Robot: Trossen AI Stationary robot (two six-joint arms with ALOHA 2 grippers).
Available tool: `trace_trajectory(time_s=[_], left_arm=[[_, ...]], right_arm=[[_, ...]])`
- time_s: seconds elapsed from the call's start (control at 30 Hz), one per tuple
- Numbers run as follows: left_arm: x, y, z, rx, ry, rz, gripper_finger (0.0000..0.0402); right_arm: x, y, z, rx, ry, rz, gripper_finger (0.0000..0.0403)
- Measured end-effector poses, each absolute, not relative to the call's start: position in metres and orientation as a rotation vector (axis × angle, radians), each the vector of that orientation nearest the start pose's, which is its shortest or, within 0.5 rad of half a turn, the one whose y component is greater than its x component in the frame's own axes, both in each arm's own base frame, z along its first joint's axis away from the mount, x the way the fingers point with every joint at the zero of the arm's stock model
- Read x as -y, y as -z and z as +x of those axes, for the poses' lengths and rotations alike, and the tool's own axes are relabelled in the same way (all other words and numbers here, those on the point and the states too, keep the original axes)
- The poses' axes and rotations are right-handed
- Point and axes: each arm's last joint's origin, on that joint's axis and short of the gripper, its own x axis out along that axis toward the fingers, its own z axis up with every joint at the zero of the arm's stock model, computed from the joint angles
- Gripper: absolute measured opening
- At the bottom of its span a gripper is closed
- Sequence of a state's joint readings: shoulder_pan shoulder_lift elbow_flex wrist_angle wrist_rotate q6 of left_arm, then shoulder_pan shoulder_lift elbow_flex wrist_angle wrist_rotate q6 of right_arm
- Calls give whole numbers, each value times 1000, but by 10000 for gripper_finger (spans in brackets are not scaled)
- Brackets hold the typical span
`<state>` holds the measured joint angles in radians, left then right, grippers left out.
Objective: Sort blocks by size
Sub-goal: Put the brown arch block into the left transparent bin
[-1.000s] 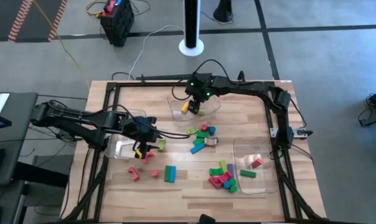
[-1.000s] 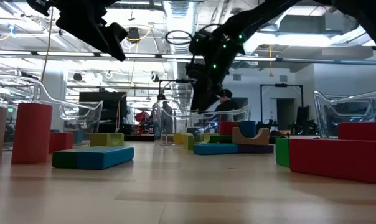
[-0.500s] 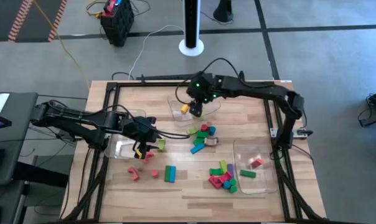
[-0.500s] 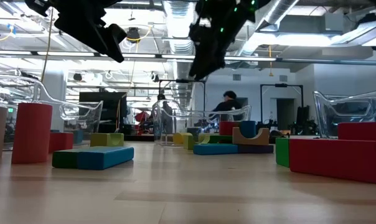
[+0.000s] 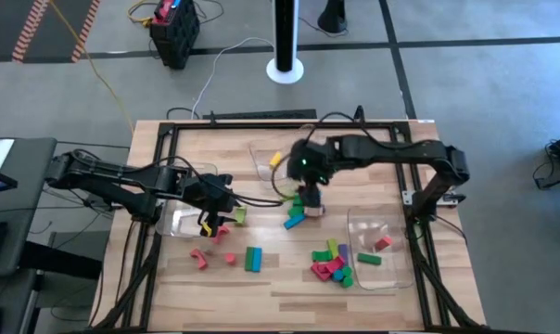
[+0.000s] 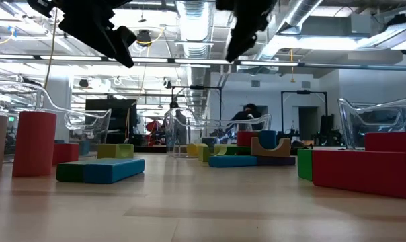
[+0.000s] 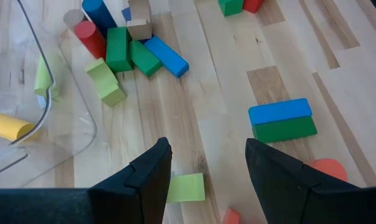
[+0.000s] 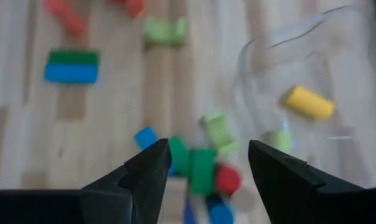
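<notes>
**Right arm leaves the far bin empty-handed — a yellow cylinder now lies inside**

The right gripper (image 5: 310, 190), fingers spread and holding nothing, has swung from the clear bin (image 5: 261, 165) at twelve o'clock to hover over the centre cluster of blocks (image 5: 301, 206); the yellow cylinder (image 5: 275, 160) rests in that bin, so one more piece looks sorted. The left gripper (image 5: 209, 221), released and empty, waits at nine o'clock beside a light green block (image 5: 238, 215). More blocks (image 5: 331, 263) lie at five o'clock. No writing is legible.
</notes>
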<state>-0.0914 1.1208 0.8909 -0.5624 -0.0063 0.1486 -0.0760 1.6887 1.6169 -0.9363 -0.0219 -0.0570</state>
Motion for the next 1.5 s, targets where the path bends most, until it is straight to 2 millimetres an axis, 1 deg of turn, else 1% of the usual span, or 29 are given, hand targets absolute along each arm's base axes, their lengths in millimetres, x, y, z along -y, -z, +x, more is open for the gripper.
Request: trace_trajectory(time_s=[0.17,0.4,0.57,0.7,0.83,1.0,1.17,1.3,1.4,1.5], left_arm=[[21,-268,230,-816,142,181,199],[22,-255,240,-872,165,212,199],[23,-255,245,-838,189,226,199],[23,-257,247,-811,195,244,199],[23,-258,248,-795,198,253,199],[23,-259,249,-774,193,246,199],[23,-259,250,-774,187,233,199],[24,-260,250,-764,186,231,199],[24,-261,252,-744,185,233,199],[24,-263,253,-722,186,240,199]], right_arm=[[-7,-326,338,-1099,-45,-13,250],[-48,-322,327,-1192,-102,-24,250],[-72,-309,321,-1233,-135,-32,250],[-85,-290,321,-1212,-162,-43,250],[-86,-268,322,-1200,-119,-86,250],[-79,-244,319,-1214,-46,-182,246],[-71,-223,312,-1278,-35,-221,235],[-66,-210,307,-1306,-37,-259,233],[-66,-203,306,-1285,-29,-344,233],[-70,-198,303,-1286,-58,-434,233]])
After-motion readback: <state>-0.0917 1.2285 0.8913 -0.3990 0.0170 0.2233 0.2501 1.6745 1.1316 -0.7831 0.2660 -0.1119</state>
